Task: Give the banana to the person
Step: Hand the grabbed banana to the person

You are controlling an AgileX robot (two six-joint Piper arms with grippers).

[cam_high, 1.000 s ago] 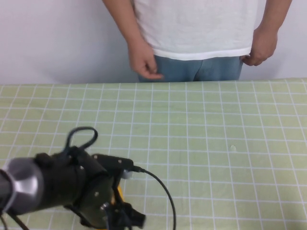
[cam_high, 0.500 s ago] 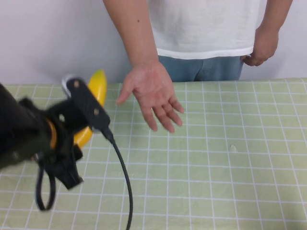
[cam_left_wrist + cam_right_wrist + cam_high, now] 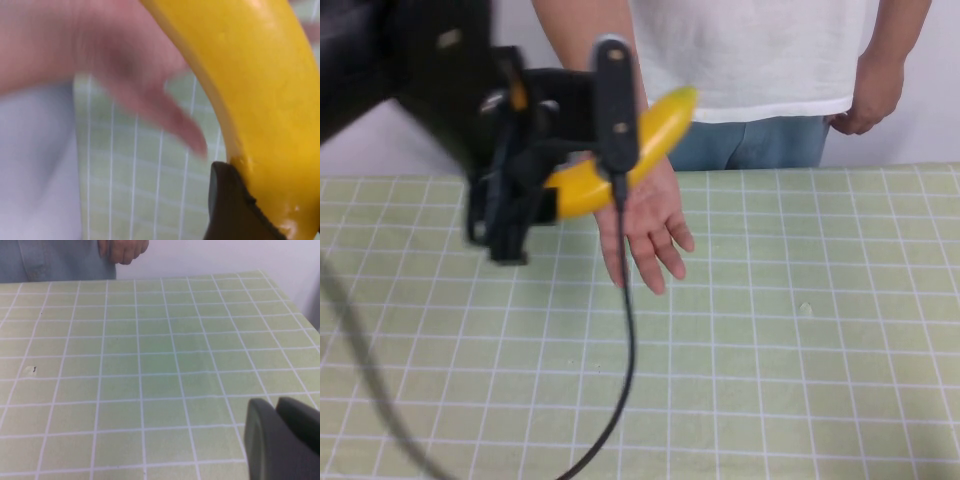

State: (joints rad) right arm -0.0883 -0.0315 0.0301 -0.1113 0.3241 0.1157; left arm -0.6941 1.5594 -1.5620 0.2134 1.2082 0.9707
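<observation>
My left gripper [image 3: 570, 150] is raised high at the far left and is shut on the bright yellow banana [image 3: 650, 140]. The banana hangs just above the person's [image 3: 740, 60] open palm [image 3: 640, 215], which reaches over the table's far edge. In the left wrist view the banana [image 3: 260, 100] fills the picture, with one dark finger [image 3: 230, 205] pressed against it and the hand [image 3: 125, 65] behind. My right gripper [image 3: 280, 435] is shut and empty, low over the table at the near right; it does not show in the high view.
The table [image 3: 800, 350] has a light green cloth with a white grid. A black cable [image 3: 625, 330] hangs from the left arm over the table's middle. The person's other hand [image 3: 865, 95] rests at the hip, also in the right wrist view [image 3: 122, 250].
My left arm has lifted the banana from the near left of the table up and forward to above the person's palm. The person's hand came forward, palm up.
</observation>
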